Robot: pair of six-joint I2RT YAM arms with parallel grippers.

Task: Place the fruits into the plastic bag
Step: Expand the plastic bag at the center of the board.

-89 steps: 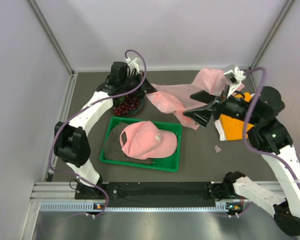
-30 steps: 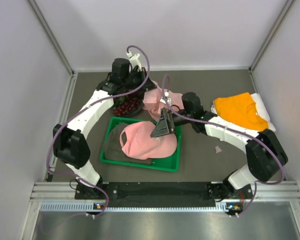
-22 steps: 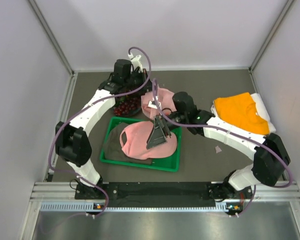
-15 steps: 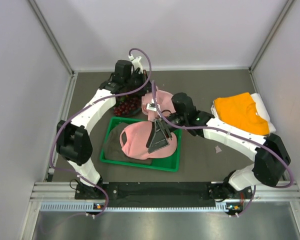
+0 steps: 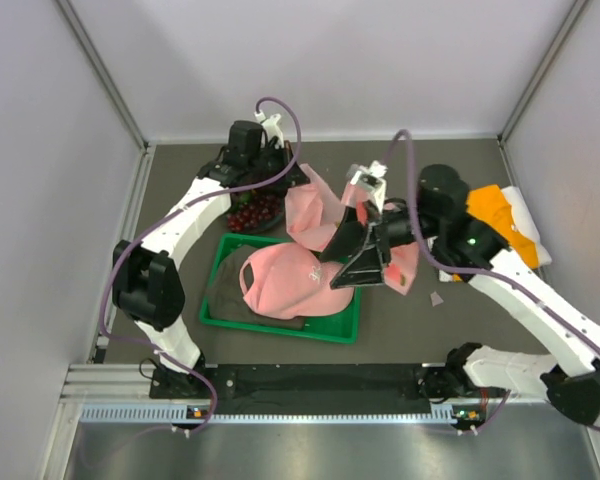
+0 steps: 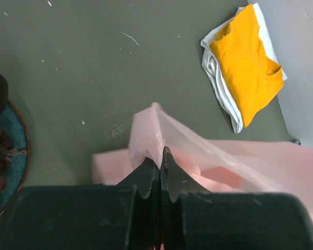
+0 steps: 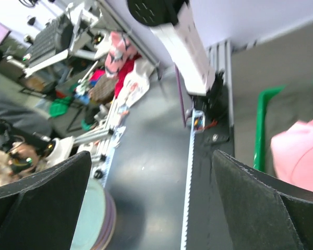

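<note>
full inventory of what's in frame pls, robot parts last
fruits: one pile, mostly dark red, on the plate, far left
plate: 1, teal, under the fruits
plastic bag: 1, pink, table centre, edge pinched
tray: 1, green, near centre
cap: 1, pink, in the tray
dark cloth: 1, under the cap
orange cloth: 1, folded, far right, on white cloth
scrap: 1, pink, right of the tray
left fingers: shut on the plastic bag
right fingers: open, empty, raised by the tray
</note>
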